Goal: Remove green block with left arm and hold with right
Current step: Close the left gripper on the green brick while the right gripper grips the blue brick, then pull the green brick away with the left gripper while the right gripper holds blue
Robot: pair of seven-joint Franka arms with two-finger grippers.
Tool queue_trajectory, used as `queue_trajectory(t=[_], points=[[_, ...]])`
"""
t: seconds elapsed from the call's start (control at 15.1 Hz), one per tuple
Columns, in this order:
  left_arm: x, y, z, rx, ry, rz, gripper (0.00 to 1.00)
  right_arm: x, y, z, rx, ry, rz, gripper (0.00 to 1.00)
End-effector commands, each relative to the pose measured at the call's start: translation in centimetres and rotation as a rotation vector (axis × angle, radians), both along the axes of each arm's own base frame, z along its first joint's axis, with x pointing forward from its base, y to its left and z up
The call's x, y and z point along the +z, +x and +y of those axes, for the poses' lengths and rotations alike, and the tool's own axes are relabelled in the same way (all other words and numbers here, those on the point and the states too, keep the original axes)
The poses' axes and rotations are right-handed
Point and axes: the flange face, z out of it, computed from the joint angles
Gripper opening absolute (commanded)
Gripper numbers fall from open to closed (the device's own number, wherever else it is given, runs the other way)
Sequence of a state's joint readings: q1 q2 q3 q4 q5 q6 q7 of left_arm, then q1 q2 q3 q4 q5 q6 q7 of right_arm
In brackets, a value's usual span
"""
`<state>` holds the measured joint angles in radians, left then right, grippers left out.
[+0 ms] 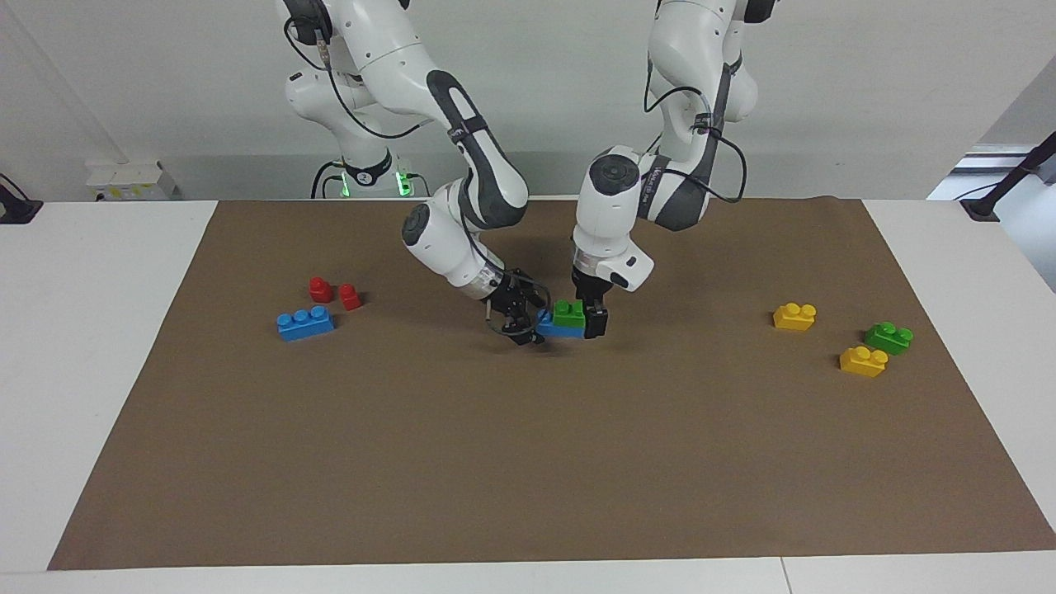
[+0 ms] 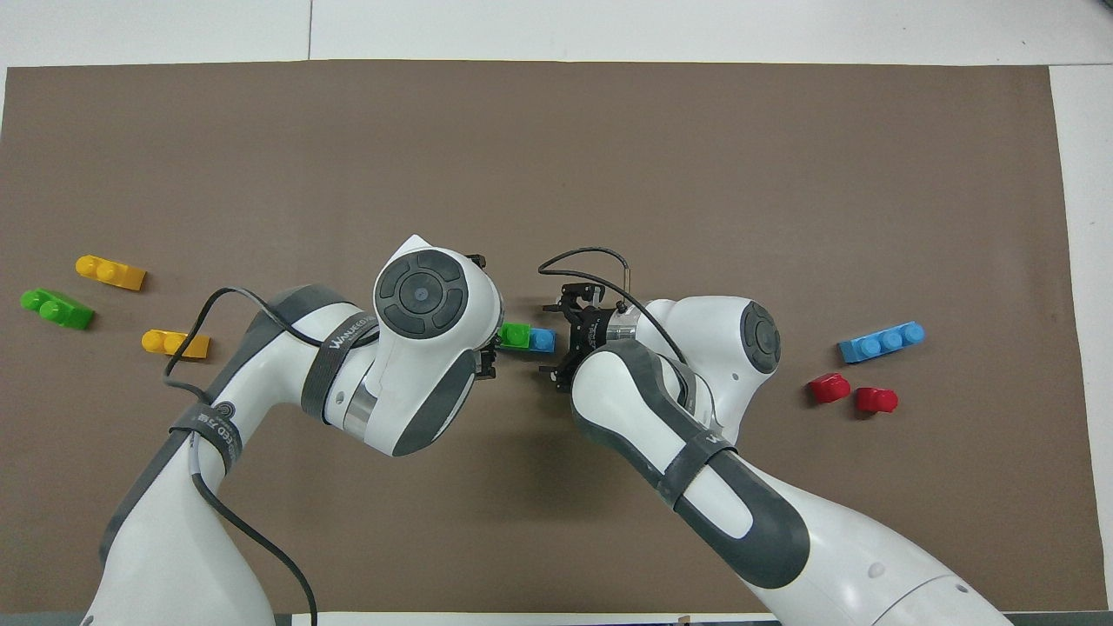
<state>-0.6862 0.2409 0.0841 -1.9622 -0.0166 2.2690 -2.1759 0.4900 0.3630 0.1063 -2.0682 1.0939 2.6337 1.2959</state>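
Nearest the facing camera, bare brown mat (image 1: 528,462) is seen, spread over the white table (image 1: 91,346). At the middle of the mat a green block (image 1: 569,313) is stacked on a blue brick (image 1: 554,327), and the stack is rested on the mat. The left gripper (image 1: 587,318) is brought straight down at the green block's end of the stack, toward the left arm's end of the table, and its fingers are placed beside the green block; whether they are pressed onto it cannot be told. The right gripper (image 1: 521,320) is tilted in from the right arm's end, and its fingers are not yet closed on the blue brick's other end. In the overhead view the green block (image 2: 514,336) and the blue brick (image 2: 543,340) are shown between the two wrists. Toward the left arm's end of the table a second green brick (image 1: 888,337) is laid between two yellow bricks (image 1: 794,316) (image 1: 863,361), well apart from the stack. Toward the right arm's end a long blue three-stud brick (image 1: 305,322) is laid on the mat, and two small red pieces (image 1: 320,289) (image 1: 351,297) are set just beside it, nearer to the robots.
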Motion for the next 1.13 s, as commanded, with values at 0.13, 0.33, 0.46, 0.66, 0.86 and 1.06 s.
queue_trajectory(t=[0.13,0.33,0.46,0.66,0.86,1.06], points=[[-0.52,-0.11,-0.06,-0.011,0.014,-0.002,1.0,-0.26,0.01,0.51,0.004,0.011,-0.028,0.0],[-0.78,-0.55,-0.42,-0.019,0.011,-0.005,1.0,-0.31,-0.03,0.59,0.008,0.008,-0.037,0.0],[-0.94,-0.69,-0.56,-0.021,0.012,-0.003,1.0,-0.44,-0.02,0.46,-0.001,-0.001,-0.045,0.0],[-0.91,-0.79,-0.59,-0.025,0.015,0.001,0.9,-0.61,-0.12,0.35,-0.002,-0.004,-0.043,0.0],[-0.81,-0.63,-0.49,-0.019,0.012,-0.002,0.03,-0.61,-0.13,0.35,-0.001,-0.004,-0.044,0.0],[-0.57,-0.15,0.04,0.006,-0.001,-0.001,0.0,-0.57,-0.07,0.29,-0.005,-0.007,-0.049,0.0]])
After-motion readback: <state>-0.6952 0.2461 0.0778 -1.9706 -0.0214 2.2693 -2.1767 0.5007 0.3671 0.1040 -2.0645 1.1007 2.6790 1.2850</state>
